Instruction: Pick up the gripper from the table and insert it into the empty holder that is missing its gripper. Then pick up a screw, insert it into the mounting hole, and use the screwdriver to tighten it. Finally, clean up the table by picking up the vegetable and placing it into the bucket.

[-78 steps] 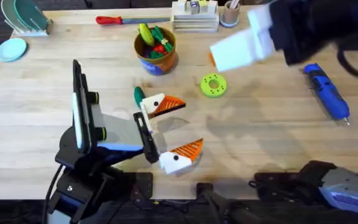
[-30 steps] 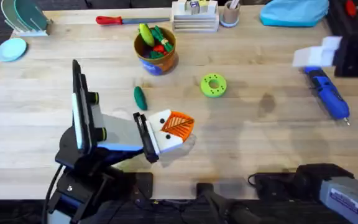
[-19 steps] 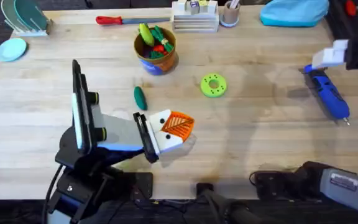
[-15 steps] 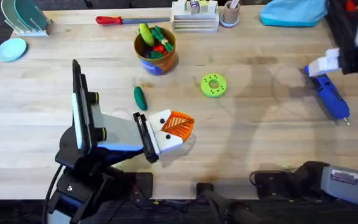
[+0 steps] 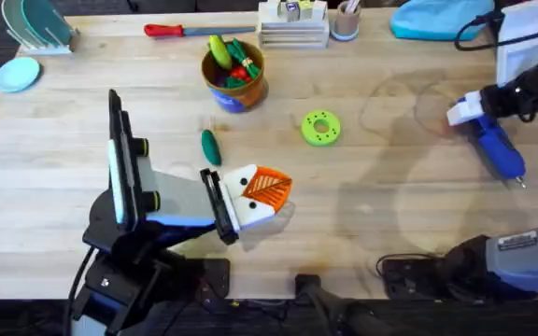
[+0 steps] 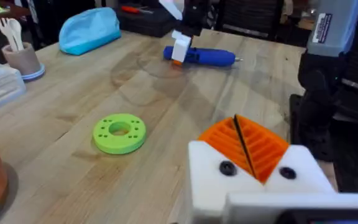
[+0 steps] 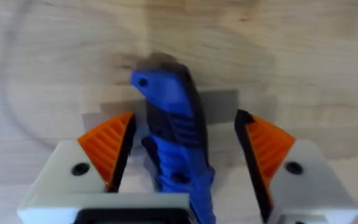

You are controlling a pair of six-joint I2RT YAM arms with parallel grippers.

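Observation:
My left gripper [image 5: 267,189] rests low near the table's middle, shut, its two orange ribbed pads [image 6: 253,144] pressed together with nothing between them. Each pad sits in a white holder block [image 5: 243,213]; I cannot tell which pad is the task's gripper. The blue screwdriver [image 5: 495,145] lies at the right side. My right gripper [image 5: 477,105] stands open over its butt end, one finger on each side [image 7: 185,134]. The dark green vegetable [image 5: 211,147] lies just beyond the left gripper. The brown bucket [image 5: 220,93] stands farther back, holding toy foods. A screw is out of view.
A green ring disc [image 5: 321,128] lies between the bucket and the screwdriver. Along the far edge are a red-handled screwdriver [image 5: 171,30], a stack of white trays [image 5: 292,28], a cutlery cup [image 5: 346,21] and a blue pouch [image 5: 442,19]. A dish rack [image 5: 35,26] stands far left.
My right arm swung from above the table's middle to the right and came down over the screwdriver's butt end. My left gripper went from open to shut early on, then stayed still.

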